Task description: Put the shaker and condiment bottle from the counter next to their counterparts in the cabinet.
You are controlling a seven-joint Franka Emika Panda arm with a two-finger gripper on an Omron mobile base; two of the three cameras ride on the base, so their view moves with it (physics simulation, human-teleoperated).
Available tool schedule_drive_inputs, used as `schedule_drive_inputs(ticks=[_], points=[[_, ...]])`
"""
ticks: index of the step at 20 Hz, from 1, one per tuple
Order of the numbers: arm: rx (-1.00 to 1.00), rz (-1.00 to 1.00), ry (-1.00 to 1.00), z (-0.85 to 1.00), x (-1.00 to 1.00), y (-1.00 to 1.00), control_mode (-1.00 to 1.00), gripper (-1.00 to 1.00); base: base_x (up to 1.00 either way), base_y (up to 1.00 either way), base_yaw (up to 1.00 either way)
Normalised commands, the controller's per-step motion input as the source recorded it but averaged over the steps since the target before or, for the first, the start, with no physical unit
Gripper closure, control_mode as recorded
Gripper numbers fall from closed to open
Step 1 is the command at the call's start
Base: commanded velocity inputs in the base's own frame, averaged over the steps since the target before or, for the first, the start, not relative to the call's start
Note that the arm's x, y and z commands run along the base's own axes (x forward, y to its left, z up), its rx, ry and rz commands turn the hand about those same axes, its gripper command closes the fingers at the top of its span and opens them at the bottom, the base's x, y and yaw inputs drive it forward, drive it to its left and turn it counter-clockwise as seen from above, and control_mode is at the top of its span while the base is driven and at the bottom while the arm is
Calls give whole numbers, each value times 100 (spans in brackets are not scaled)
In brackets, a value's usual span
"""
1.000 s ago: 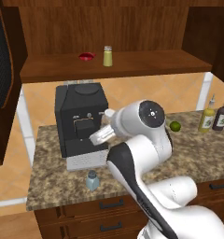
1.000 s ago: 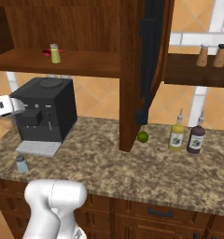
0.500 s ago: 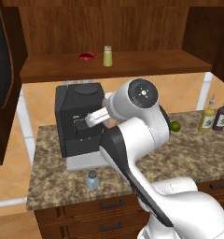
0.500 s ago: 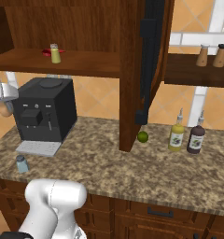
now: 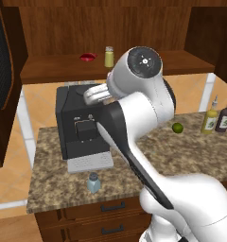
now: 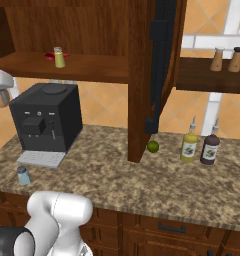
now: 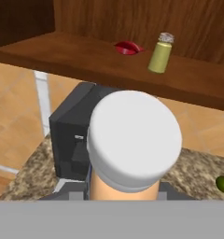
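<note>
Left base view: arm bent high over the bench (image 5: 191,156), its wrist reaching left above the black coffee machine (image 5: 82,125).
Shaker: the pale blue-grey shaker (image 5: 93,182) stands upright on the bench near its front edge, just in front of the machine's tray.
Cabinet: on the shelf of the cabinet (image 5: 54,71) stand the yellow-green shaker (image 5: 109,57) and, just left of it, the flat red item (image 5: 88,57).
Far right: an olive-yellow bottle (image 5: 210,118) and a dark brown bottle (image 5: 224,117) stand side by side on the bench; a lime (image 5: 177,127) lies left of them.
Right base view: the hand (image 6: 1,90) shows at the left edge, above and left of the coffee machine; something peach-coloured sits under it, though the edge cuts it off and I cannot be sure of its shape here.
Hand view: the condiment bottle (image 7: 132,140), white cap towards the camera and peach body below, sits between the fingers.
Hand state: closed tight on the condiment bottle, held up in the air in front of the cabinet shelf.
</note>
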Motion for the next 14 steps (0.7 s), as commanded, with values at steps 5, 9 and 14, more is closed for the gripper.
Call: schedule_drive_inputs(ticks=[5, 9, 14], points=[[5, -6, 0, 47, 1, 0, -100, 100, 0, 0, 0], [1, 0, 0, 32, 29, 0, -100, 100, 0, 0, 0], [0, 0, 0, 2, 57, 0, -100, 100, 0, 0, 0]])
